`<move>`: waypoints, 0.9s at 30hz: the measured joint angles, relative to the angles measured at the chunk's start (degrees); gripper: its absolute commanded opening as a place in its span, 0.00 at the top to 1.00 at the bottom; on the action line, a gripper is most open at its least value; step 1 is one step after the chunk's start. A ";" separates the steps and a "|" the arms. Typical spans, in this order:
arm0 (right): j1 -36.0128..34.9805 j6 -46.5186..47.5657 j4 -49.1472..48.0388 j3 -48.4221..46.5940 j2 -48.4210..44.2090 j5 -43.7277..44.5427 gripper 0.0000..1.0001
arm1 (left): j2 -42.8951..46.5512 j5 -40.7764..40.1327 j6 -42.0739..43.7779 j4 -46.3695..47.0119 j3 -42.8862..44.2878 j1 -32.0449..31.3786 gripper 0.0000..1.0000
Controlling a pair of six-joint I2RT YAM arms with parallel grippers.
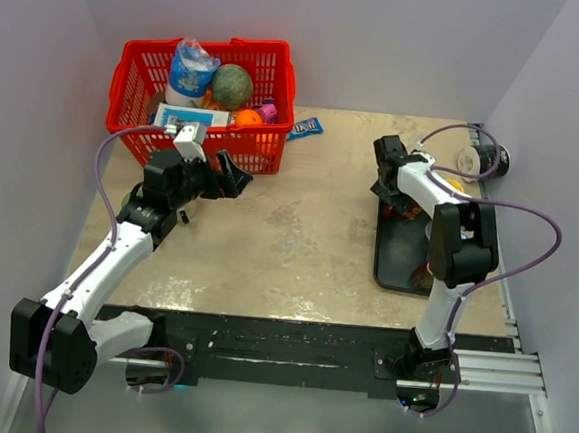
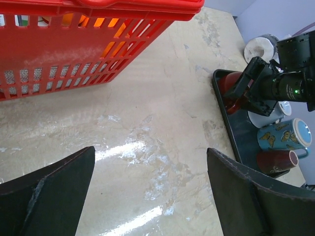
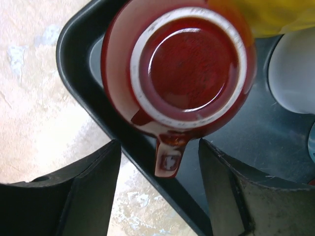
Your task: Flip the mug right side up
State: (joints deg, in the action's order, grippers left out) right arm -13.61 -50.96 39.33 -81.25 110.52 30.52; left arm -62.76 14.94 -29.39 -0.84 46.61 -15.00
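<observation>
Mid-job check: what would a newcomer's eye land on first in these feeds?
A dark red mug sits upside down at a corner of the black tray. Its base fills the right wrist view, and the right hand is open, with a finger on either side of the handle. At the table's far left, a bright red basket full of assorted items stands just beyond the open left hand.

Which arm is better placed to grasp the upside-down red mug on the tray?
Right. The right tool hovers open directly above the red mug, base-up in the black tray. The left tool is far off, beside the red basket.
</observation>
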 measured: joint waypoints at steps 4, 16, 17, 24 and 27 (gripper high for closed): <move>1.18 0.17 -0.04 0.17 0.00 -0.48 0.52 | -0.04 0.20 0.02 0.04 0.00 0.00 0.01; 3.43 1.16 1.01 0.55 -0.02 -5.40 1.00 | -1.07 0.50 0.02 1.05 0.00 0.00 0.01; 3.56 1.36 1.01 0.59 -0.09 -5.88 1.00 | -1.09 0.52 0.02 1.14 0.00 0.00 0.01; 4.00 1.84 -1.07 2.47 -1.42 -7.26 1.00 | -1.14 0.52 0.00 1.38 0.00 0.00 0.01; 4.31 2.69 -3.02 4.20 -2.67 -8.37 1.00 | -1.20 0.61 -0.02 1.64 0.00 0.00 0.01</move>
State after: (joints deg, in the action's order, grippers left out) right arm -9.30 -48.27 36.32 -77.06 107.85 22.15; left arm -63.96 15.55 -29.41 0.80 46.61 -15.00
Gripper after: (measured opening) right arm 0.212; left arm 0.992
